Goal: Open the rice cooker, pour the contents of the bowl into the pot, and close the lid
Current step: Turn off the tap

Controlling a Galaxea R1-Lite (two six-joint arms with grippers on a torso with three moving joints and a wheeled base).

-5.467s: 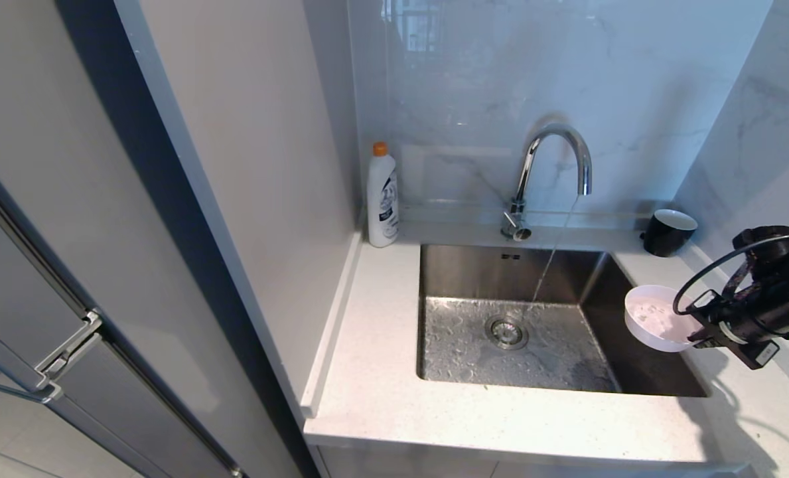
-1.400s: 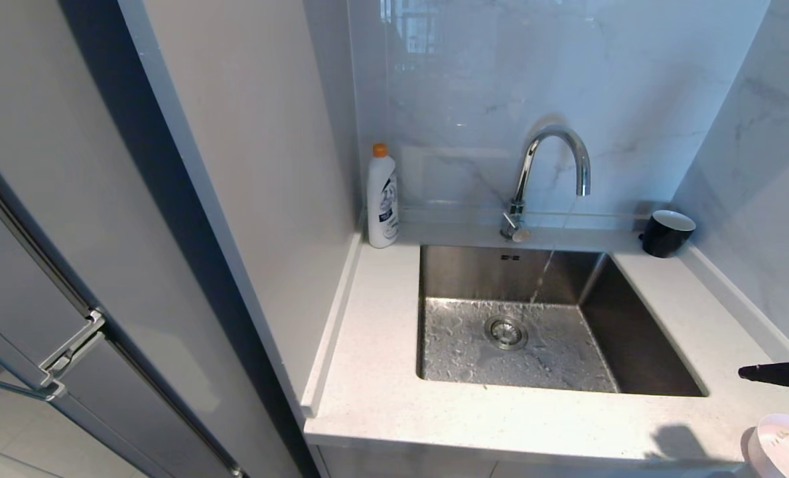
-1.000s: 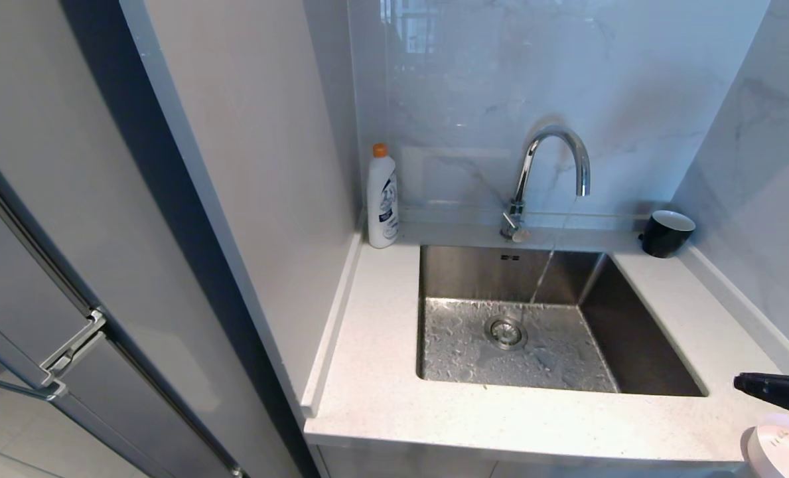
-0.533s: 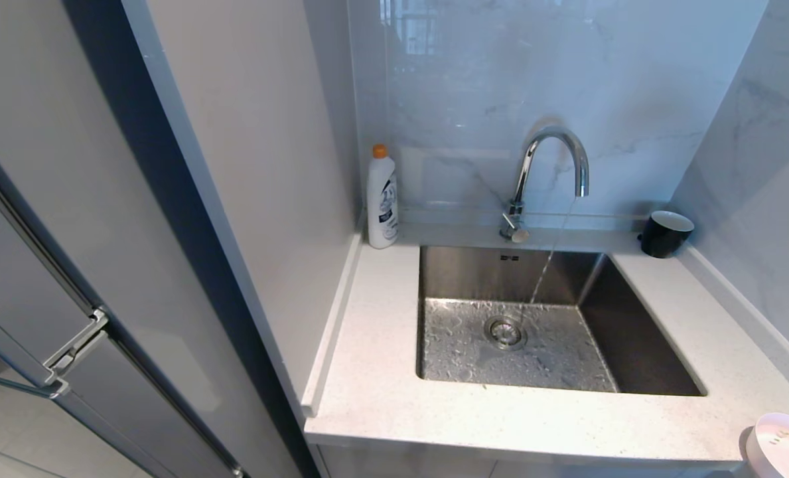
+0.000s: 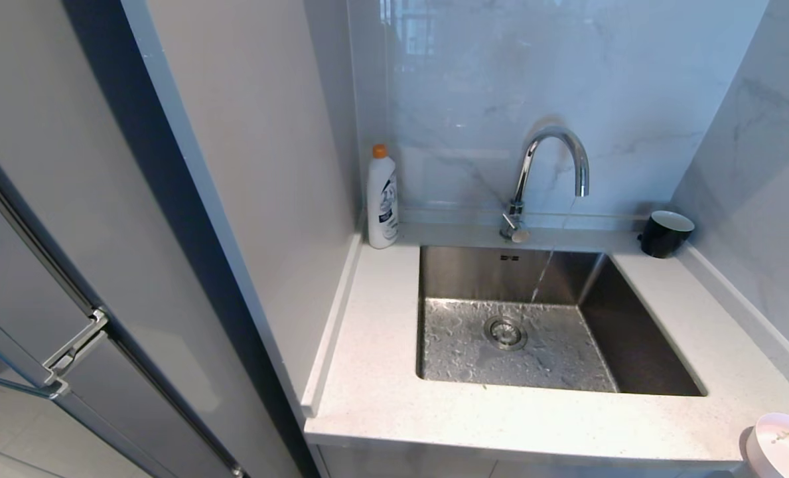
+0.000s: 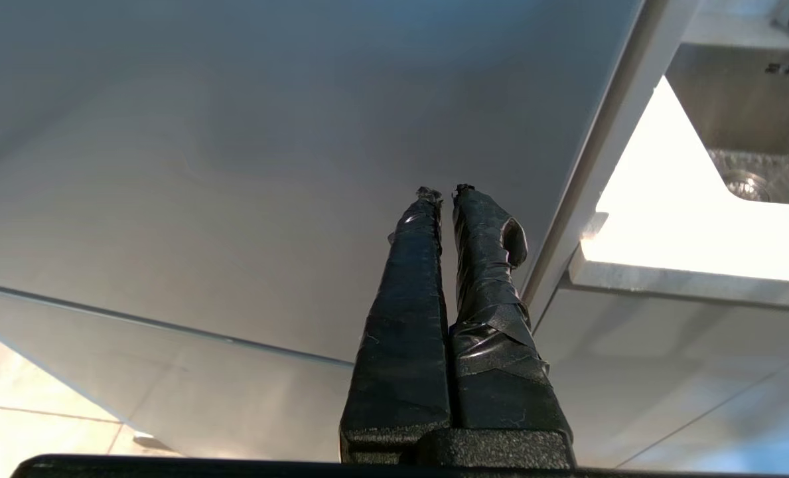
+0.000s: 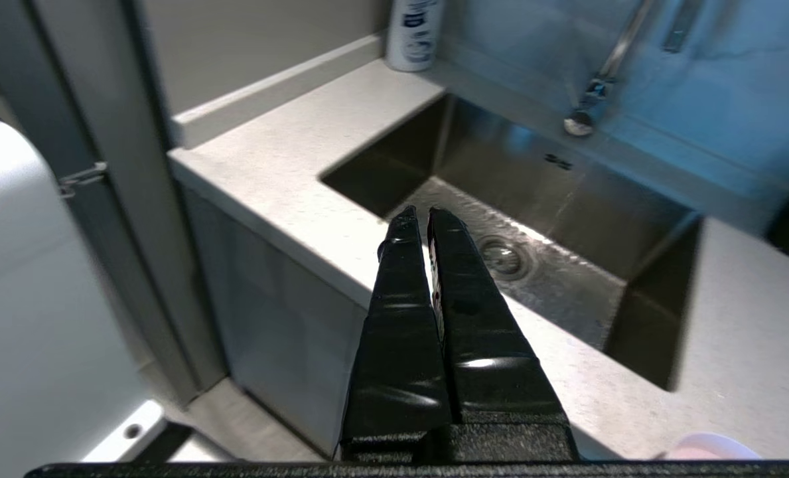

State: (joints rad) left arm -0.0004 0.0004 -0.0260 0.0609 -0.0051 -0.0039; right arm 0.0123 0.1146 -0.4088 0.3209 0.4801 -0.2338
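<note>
The pink bowl [image 5: 782,445] stands on the white counter [image 5: 500,418] at its front right corner, half cut off by the head view's edge; a few tiny flecks lie on its white inside. Its rim [image 7: 709,451] also peeks into the right wrist view. My right gripper [image 7: 421,214] is shut and empty. It hangs in front of the counter edge, pulled back from the bowl and pointing toward the sink [image 7: 646,345]. My left gripper [image 6: 444,192] is parked low beside the cabinet side, shut and empty. The rice cooker, its pot and its lid are out of view.
The steel sink [image 5: 659,372] fills the middle of the counter, and water runs from the faucet [image 5: 553,166] into it. A black cup [image 5: 665,232] stands at the back right and a white bottle [image 5: 382,199] at the back left. A tall cabinet panel [image 5: 255,199] walls off the left.
My right gripper, which showed at the head view's right edge just above the bowl a second ago, has drawn back out of that view. The bowl stays on the counter corner.
</note>
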